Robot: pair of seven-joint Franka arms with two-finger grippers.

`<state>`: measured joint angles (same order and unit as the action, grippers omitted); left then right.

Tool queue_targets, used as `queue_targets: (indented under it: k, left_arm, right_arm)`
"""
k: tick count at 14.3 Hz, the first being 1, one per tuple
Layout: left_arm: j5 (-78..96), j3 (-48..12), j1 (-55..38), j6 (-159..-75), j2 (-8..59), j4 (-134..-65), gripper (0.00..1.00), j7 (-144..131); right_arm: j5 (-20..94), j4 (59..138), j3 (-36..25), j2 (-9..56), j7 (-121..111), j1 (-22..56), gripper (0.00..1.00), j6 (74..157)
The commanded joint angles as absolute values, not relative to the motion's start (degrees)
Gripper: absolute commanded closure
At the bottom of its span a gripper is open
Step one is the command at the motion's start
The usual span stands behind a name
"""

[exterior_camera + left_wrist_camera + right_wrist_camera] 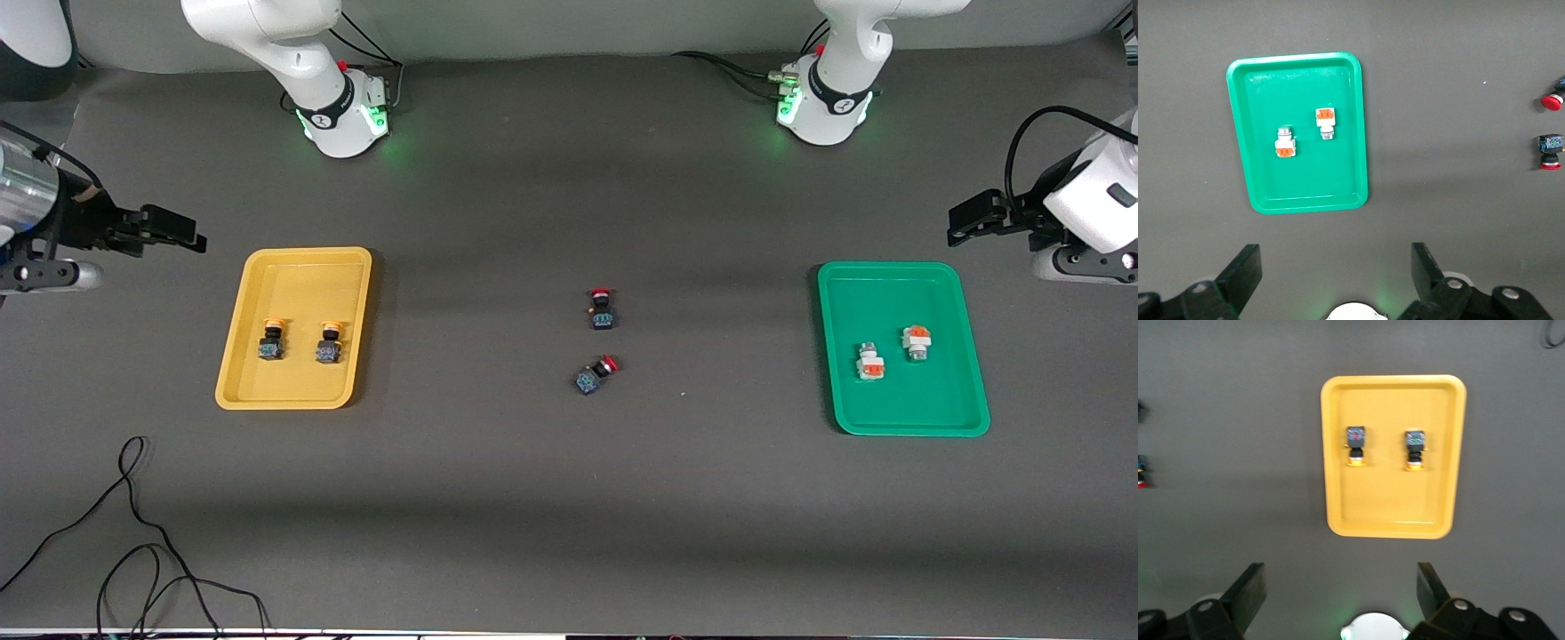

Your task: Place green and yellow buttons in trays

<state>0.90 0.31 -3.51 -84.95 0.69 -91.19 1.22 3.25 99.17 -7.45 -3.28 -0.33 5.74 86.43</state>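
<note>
The yellow tray (302, 276) lies toward the right arm's end of the table. Two yellow-capped black buttons (271, 340) (329, 342) lie in it side by side. The green tray (889, 293) lies toward the left arm's end and holds two white buttons with orange blocks (870, 361) (917, 341). My right gripper (178, 233) hangs open and empty in the air beside the yellow tray (1391, 400). My left gripper (967, 222) hangs open and empty beside the green tray (1271, 87). Each wrist view shows its own gripper, left (1336, 267) and right (1341, 587), with the jaws wide apart.
Two red-capped black switches (603, 308) (594, 373) lie on the dark mat midway between the trays. They also show at the edge of the left wrist view (1549, 150). A loose black cable (133, 533) curls on the mat near the front camera at the right arm's end.
</note>
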Motion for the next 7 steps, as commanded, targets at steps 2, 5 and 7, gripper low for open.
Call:
queue_targets:
  k: [2,5,7]
  left_arm:
    - [0.97,0.79,-4.39,-84.46,-1.23,-92.72,0.0,-0.88]
    - [0.88,0.7,-4.48,-84.55,-1.23,-92.72,0.0,-1.14]
    - [0.7,0.7,-4.48,-84.55,-1.23,-92.72,0.0,-1.23]
  right_arm:
    - [1.23,98.7,-6.86,-3.95,1.14,5.36,0.0,84.91]
    - [2.72,98.09,-6.59,-4.39,1.14,5.71,0.0,82.36]
    - [2.72,97.74,-6.68,-4.39,1.23,7.11,0.0,82.35]
